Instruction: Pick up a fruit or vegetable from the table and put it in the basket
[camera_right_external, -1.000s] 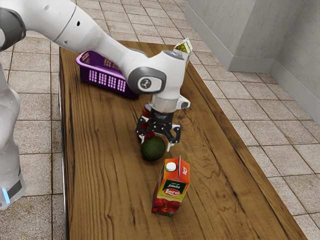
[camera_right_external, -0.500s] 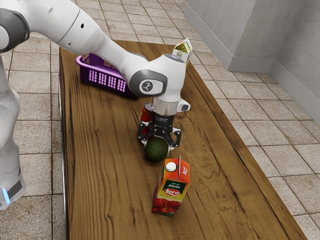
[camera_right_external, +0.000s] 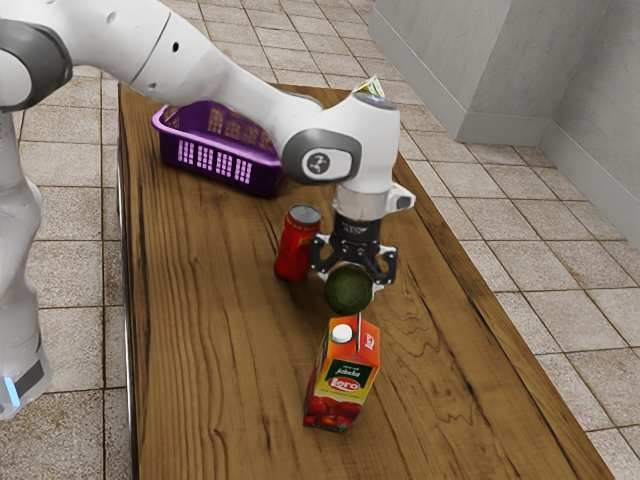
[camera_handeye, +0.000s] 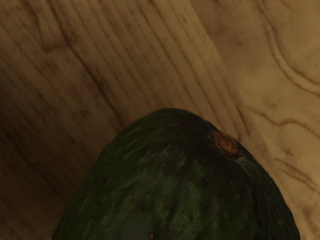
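Note:
My gripper (camera_right_external: 352, 284) points downward over the middle of the table in the exterior view, shut on a dark green avocado (camera_right_external: 347, 291) whose near side covers part of the fingers. The avocado appears to hang a little above the wood, just behind the juice carton. In the wrist view the avocado (camera_handeye: 175, 185) shows large and close, with its brown stem end visible. A purple basket (camera_right_external: 224, 165) with slotted walls stands at the table's far end, toward the exterior view's left, partly behind the arm.
A red can (camera_right_external: 296, 245) stands upright just beside the gripper, on the exterior view's left. The red juice carton (camera_right_external: 343, 380) is upright nearer the camera on the wooden table (camera_right_external: 200, 350). Another carton's top (camera_right_external: 370, 86) peeks out behind the arm.
My fingers have closed on the avocado. Hand and avocado have shifted together toward the exterior view's right, slightly up in that view, uncovering more of the red can and basket.

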